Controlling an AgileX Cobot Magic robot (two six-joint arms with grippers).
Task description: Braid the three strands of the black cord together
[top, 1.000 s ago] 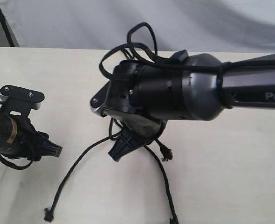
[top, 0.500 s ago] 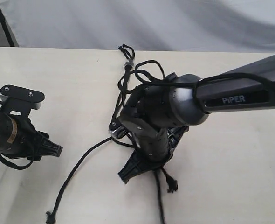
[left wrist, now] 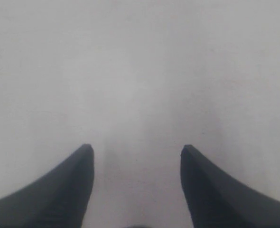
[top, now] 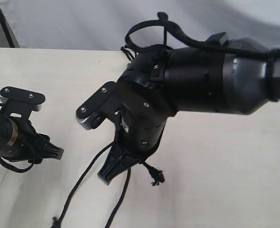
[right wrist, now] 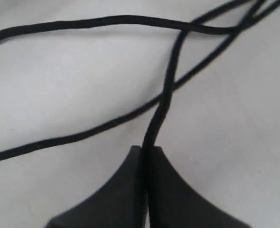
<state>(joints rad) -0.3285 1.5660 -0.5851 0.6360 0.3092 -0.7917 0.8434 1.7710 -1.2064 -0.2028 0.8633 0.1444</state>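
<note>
My right gripper (top: 107, 176) reaches across the middle of the table and points down and left. In the right wrist view the right gripper (right wrist: 147, 149) is shut on one strand (right wrist: 166, 92), which runs from its tips across the other two strands (right wrist: 83, 23) lying on the table. Two strands (top: 78, 183) trail from under it toward the front edge. A frayed tip (top: 156, 177) hangs just right of the fingers. The cord's knot end (top: 126, 49) just peeks out behind the arm. My left gripper (top: 56, 152) rests open at the left, with only bare table between its fingers (left wrist: 85, 164).
The bulky right arm (top: 211, 80) and its thick cable loop (top: 144, 26) hide the middle of the cord. The pale table (top: 225, 180) ends at a grey backdrop behind.
The right arm has risen toward the camera and swung left, carrying the held strand with it. The frayed tip moved left and up. The left gripper stayed put.
</note>
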